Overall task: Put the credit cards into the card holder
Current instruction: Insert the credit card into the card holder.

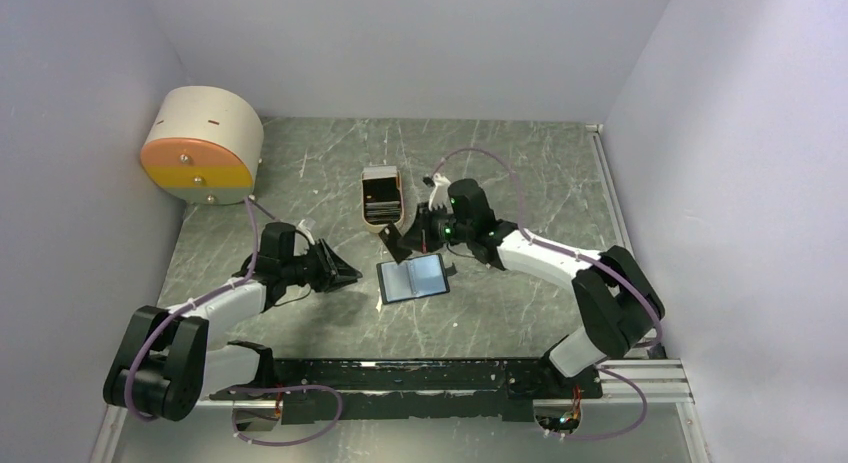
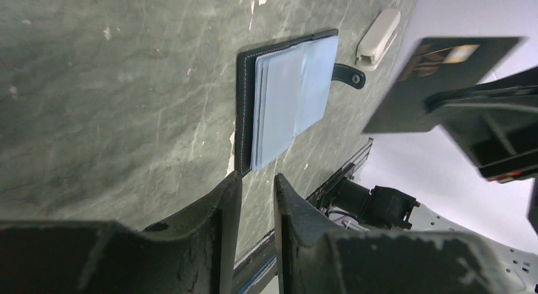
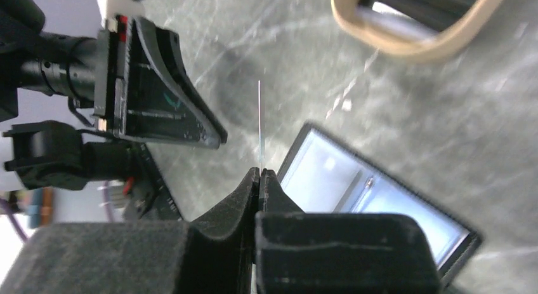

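Note:
The card holder (image 1: 415, 279) lies open on the table, its glossy blue-grey pockets (image 2: 288, 97) facing up and its snap tab (image 2: 352, 77) sticking out. Just above its far left corner my right gripper (image 1: 408, 235) is shut on one dark credit card (image 1: 395, 246). That card shows edge-on (image 3: 259, 126) in the right wrist view and face-on (image 2: 438, 81) in the left wrist view. More credit cards (image 1: 381, 195) sit in the beige tray behind. Left of the holder my left gripper (image 1: 347, 275) hovers, its jaws a narrow gap apart with nothing between them (image 2: 257, 180).
The beige oblong tray (image 1: 363, 198) stands just behind the holder. A big beige-and-orange round box (image 1: 200, 148) sits at the back left, against the wall. Walls close the table in on the left, back and right.

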